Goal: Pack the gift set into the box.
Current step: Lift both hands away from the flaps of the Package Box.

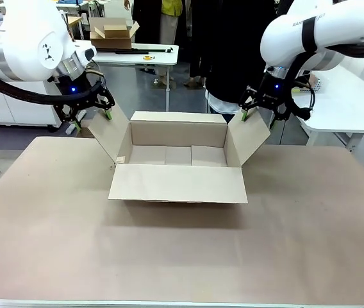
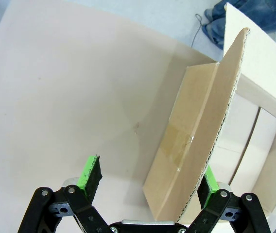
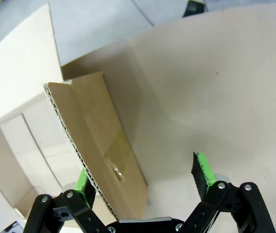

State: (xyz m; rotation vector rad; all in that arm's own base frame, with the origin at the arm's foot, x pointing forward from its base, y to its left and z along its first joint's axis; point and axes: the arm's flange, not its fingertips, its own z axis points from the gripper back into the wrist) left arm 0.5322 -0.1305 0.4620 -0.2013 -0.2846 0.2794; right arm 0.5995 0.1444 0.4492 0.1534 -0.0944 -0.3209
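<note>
The box (image 1: 177, 184) stands open at the middle of the table's back edge, its front flap folded down toward me and its inside bare. Its left flap (image 1: 108, 136) and right flap (image 1: 251, 138) slant up and outward. My left gripper (image 1: 91, 119) is open astride the left flap's top edge; the left wrist view has the flap (image 2: 201, 126) between the open gripper's (image 2: 149, 179) fingers, close to the right pad (image 2: 206, 187). My right gripper (image 1: 261, 115) is open over the right flap (image 3: 94, 136), whose edge passes by the left pad (image 3: 84, 183) of that gripper (image 3: 143, 175). The gift set is out of view.
A person in dark clothes (image 1: 233, 58) stands just behind the box. A white table (image 1: 137, 54) at the back carries a small brown carton (image 1: 113, 32). Another white table (image 1: 348, 102) is at the right. The tan tabletop (image 1: 182, 256) stretches wide in front.
</note>
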